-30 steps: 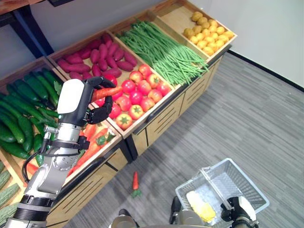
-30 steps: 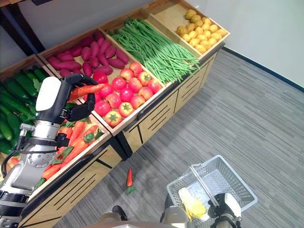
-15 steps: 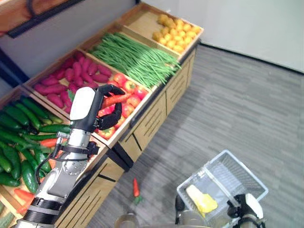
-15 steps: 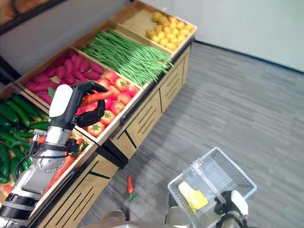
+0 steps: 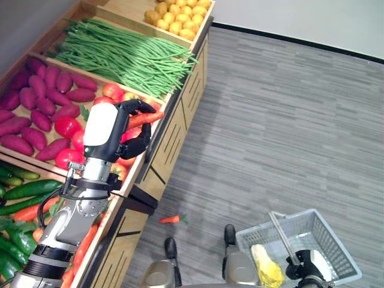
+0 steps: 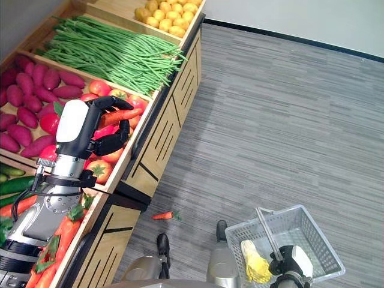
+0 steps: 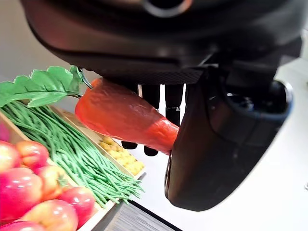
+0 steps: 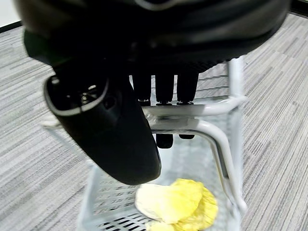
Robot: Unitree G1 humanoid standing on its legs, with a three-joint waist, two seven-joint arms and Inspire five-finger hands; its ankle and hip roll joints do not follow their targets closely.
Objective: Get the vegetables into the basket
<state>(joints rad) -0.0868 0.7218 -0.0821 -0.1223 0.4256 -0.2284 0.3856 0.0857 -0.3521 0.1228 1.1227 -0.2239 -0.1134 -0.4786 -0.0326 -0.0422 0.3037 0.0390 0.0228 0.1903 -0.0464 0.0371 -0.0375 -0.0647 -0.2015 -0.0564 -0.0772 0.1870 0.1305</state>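
From the left eye view, we have our left hand [image 5: 114,129] raised over the tomatoes [image 5: 69,141], its fingers curled round a carrot [image 5: 143,118] that pokes out toward the floor side of the wooden stand [image 5: 180,114]. Beyond the tomatoes lie sweet potatoes [image 5: 42,102], then green beans [image 5: 120,54], then lemons [image 5: 177,9] in the far bin. Cucumbers [image 5: 24,191] and more carrots [image 5: 81,249] fill the near bins. A second carrot [image 5: 170,219] lies on the grey floor [image 5: 288,120] at the foot of the stand. Low on our right, our right hand [image 5: 309,267] is at the handle of a grey plastic basket [image 5: 339,252], and a yellow vegetable [image 5: 267,269] sits inside it.

The right eye view gives us the same layout: the held carrot is well apart from the basket, which hangs over the floor.

In the left wrist view, we see the carrot's orange body pinched between thumb and fingers [image 7: 151,98], its green leaves [image 7: 41,86] sticking out to one side, with beans and tomatoes past it.

In the right wrist view, our fingers [image 8: 163,89] wrap the basket's handle [image 8: 192,115], and the yellow vegetable rests on the mesh bottom.
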